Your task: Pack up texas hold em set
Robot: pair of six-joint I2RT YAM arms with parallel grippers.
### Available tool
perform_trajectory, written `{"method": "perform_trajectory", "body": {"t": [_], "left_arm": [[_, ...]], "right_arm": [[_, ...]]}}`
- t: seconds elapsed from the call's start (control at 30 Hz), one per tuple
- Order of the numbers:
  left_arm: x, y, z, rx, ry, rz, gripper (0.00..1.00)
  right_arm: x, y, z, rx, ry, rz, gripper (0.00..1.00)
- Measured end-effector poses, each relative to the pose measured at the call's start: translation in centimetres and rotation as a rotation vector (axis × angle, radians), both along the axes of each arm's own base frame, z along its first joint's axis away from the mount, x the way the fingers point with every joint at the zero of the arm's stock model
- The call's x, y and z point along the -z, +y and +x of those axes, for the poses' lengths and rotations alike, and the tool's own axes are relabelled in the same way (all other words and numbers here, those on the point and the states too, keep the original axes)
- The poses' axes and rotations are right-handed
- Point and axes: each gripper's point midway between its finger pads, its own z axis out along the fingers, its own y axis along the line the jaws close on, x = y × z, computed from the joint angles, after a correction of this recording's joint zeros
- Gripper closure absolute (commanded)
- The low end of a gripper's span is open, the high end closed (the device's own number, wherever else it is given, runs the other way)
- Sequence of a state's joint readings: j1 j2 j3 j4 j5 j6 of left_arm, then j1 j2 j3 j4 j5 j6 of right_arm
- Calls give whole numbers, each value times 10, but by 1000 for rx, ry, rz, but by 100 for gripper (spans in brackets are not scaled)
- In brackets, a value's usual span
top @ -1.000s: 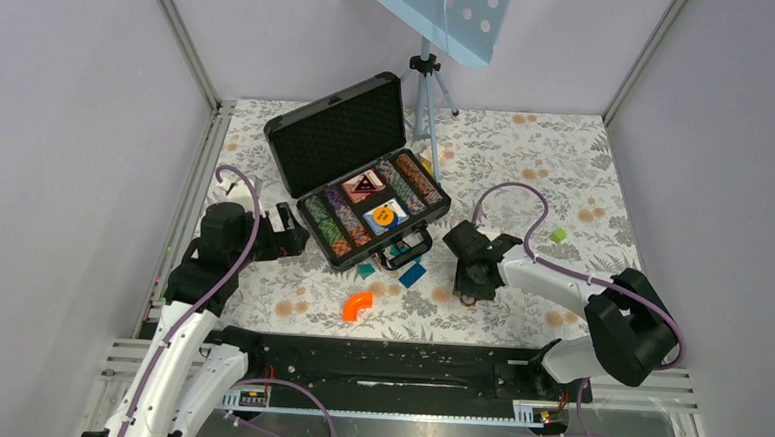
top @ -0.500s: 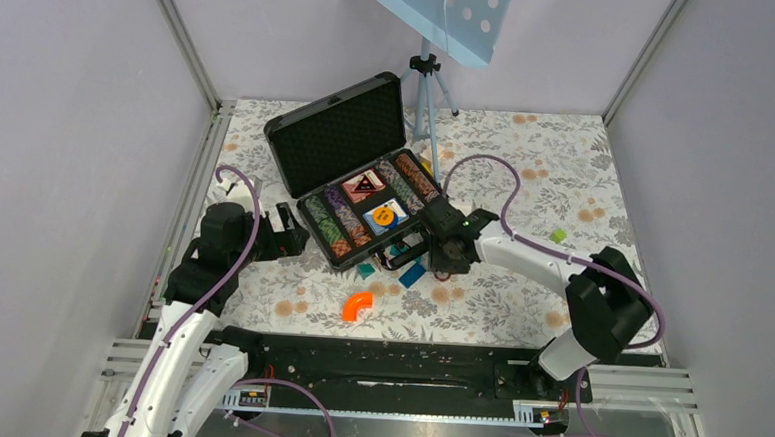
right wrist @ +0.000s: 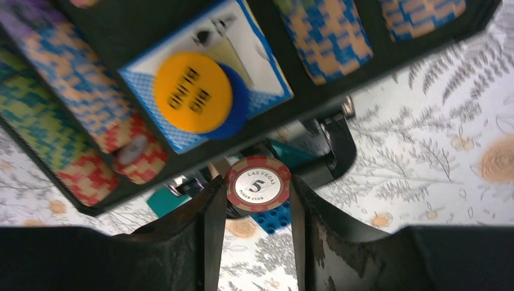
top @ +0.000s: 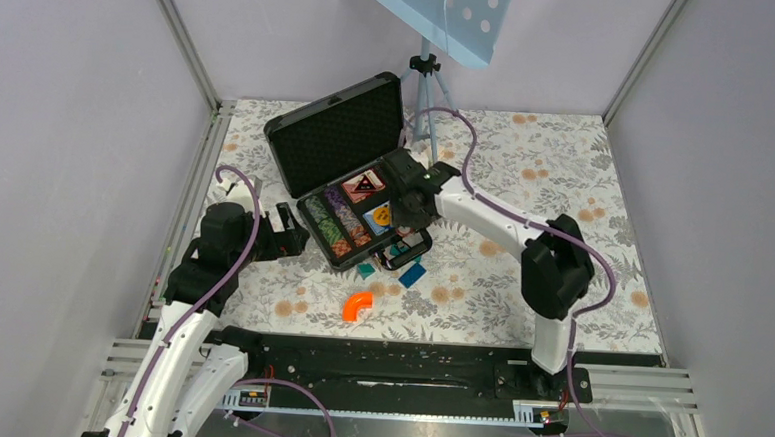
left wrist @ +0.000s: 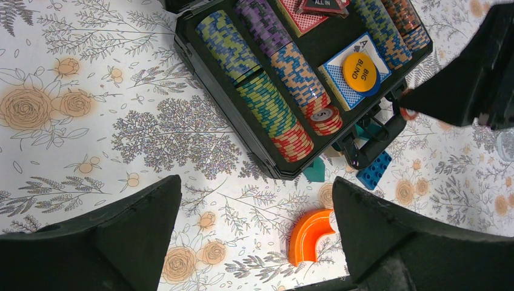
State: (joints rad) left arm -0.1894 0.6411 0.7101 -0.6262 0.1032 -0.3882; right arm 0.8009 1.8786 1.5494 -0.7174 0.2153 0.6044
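The black briefcase [top: 340, 136] of the texas hold em set lies open on the floral cloth, lid up at the back. Rows of striped chips [left wrist: 260, 103] fill it, with a red deck [left wrist: 303, 15] and a blue deck [right wrist: 254, 79] carrying a yellow "big blind" disc [right wrist: 193, 92]. My right gripper [right wrist: 257, 188] is shut on a red "5" poker chip [right wrist: 258, 183], held flat between both fingers above the case's front edge and handle [right wrist: 330, 151]. My left gripper [left wrist: 256, 180] stands open over bare cloth left of the case, holding nothing.
An orange curved piece [top: 358, 305] lies in front of the case, close to my left gripper's right finger. A blue block [top: 412, 274] and a teal block [top: 365, 270] sit by the case handle. A tripod [top: 425, 90] stands behind the case. Walls enclose the table.
My right arm has swung left and back from the cloth right of the case to above the case's front, carrying the chip. The left arm has not moved.
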Motion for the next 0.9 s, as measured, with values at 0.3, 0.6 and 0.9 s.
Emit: {"method": "perform_trajectory", "body": {"t": [0.3,0.6,0.9], "left_arm": [[0,0,0,0,0,0,6],[0,0,0,0,0,0,6],[-8,10,-1,-45,-42,19,6]], "right_arm": [[-11,43,44,-56,-41,5,58],[-6,58,36,-112,4,9,59],[-7,97,14,-198,17,39,60]]}}
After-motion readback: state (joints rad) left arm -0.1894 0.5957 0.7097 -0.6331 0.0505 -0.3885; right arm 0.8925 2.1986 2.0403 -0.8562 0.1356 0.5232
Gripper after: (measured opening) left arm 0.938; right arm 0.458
